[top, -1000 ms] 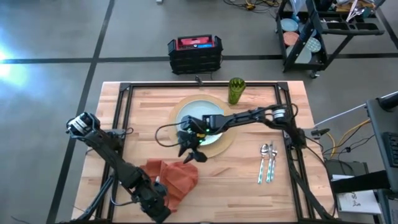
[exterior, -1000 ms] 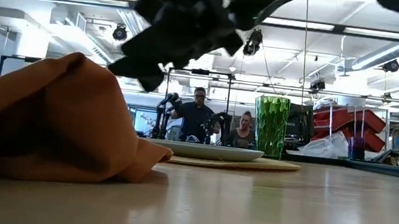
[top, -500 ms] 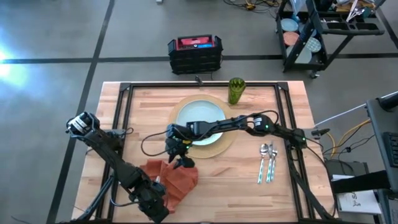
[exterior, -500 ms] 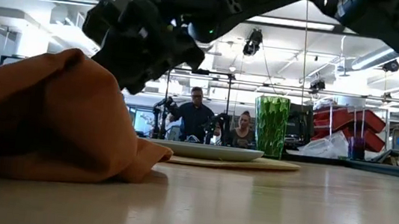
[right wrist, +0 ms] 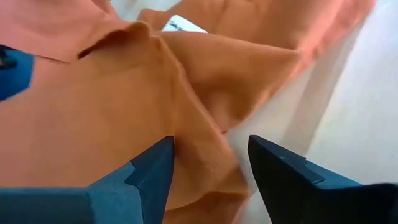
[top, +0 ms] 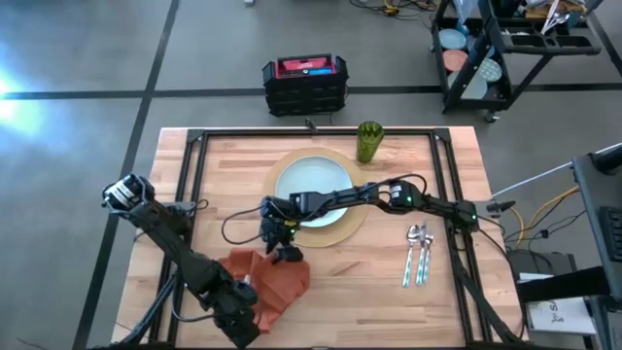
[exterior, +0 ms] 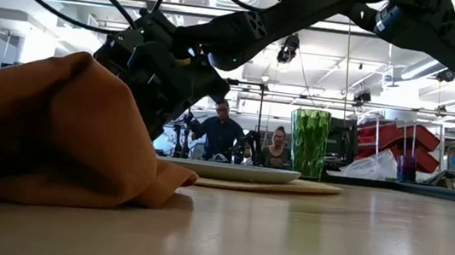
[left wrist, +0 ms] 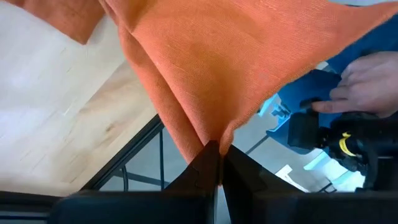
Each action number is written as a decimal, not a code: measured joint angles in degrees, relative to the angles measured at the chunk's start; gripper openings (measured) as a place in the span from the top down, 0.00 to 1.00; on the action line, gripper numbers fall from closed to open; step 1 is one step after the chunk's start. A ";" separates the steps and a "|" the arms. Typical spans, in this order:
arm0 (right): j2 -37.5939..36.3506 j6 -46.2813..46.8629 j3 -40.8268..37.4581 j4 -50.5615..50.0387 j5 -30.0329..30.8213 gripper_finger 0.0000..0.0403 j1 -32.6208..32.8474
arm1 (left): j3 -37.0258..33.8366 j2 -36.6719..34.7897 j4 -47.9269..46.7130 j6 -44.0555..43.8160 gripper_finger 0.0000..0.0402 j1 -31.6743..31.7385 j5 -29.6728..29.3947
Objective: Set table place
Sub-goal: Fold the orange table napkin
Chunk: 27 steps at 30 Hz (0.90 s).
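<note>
The orange napkin lies heaped on the table near its front edge, left of centre. My left gripper is shut on its near part. My right gripper has come across the plate and placemat. It stands open at the napkin's far corner, its fingers on either side of a raised fold. The green cup stands beyond the placemat. The fork, knife and spoon lie to the right. My left gripper pinches a gathered fold of the napkin between its two shut fingers, at the cloth's near end. The cloth fans out away from the fingertips, drawn into a ridge, and the rest of it lies on the table. My right gripper: I cannot tell whether its fingers touch the cloth.
A black crate sits on the floor beyond the table's far edge, and a black cart stands at the far right. People stand in the room behind. A person's hand shows beyond the table in the left wrist view.
My right gripper has gone from above the placemat's near rim toward the table's left and near edge, down to the napkin's far corner. The napkin and my left gripper have stayed where they were.
</note>
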 joint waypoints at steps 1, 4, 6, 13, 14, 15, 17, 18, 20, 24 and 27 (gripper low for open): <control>-0.02 0.01 0.00 -0.28 -0.33 0.53 0.02 | -0.02 -0.11 -0.04 0.00 1.00 0.03 0.25; -0.27 -0.07 0.02 -3.21 -0.38 0.59 0.13 | -0.04 -0.63 -0.89 0.00 1.00 0.05 0.30; -0.84 -1.08 0.02 -5.96 -0.36 0.66 0.15 | -0.04 -1.00 -2.07 0.02 1.00 0.10 0.28; -4.58 -6.02 0.11 -14.51 -0.27 0.98 -0.25 | -0.10 -1.23 -10.09 2.81 1.00 0.47 -1.03; -5.35 -6.02 0.09 -15.96 -0.12 0.97 -0.34 | -0.10 -1.24 -11.02 3.09 1.00 0.66 -2.19; -6.08 -6.03 0.09 -16.80 0.00 0.97 -0.45 | -0.10 -1.39 -11.74 3.30 1.00 0.93 -3.70; -8.17 -6.08 0.09 -19.54 0.43 0.99 -0.70 | -0.10 -2.13 -13.67 2.93 1.00 1.68 -8.44; -9.23 -6.10 0.09 -20.38 0.55 0.99 -0.80 | -0.10 -2.75 -14.88 2.51 1.00 2.24 -11.28; -11.92 -5.99 0.09 -22.83 2.60 1.00 -1.01 | -0.10 -4.70 -17.53 1.63 1.00 3.38 -18.23; -17.78 -5.61 0.09 -26.62 11.46 1.00 -1.09 | -0.02 -11.40 -23.45 0.51 1.00 5.62 -32.94; -21.96 -4.10 0.10 -29.17 16.43 1.00 -1.50 | 1.75 -17.28 -28.73 0.62 1.00 6.56 -43.22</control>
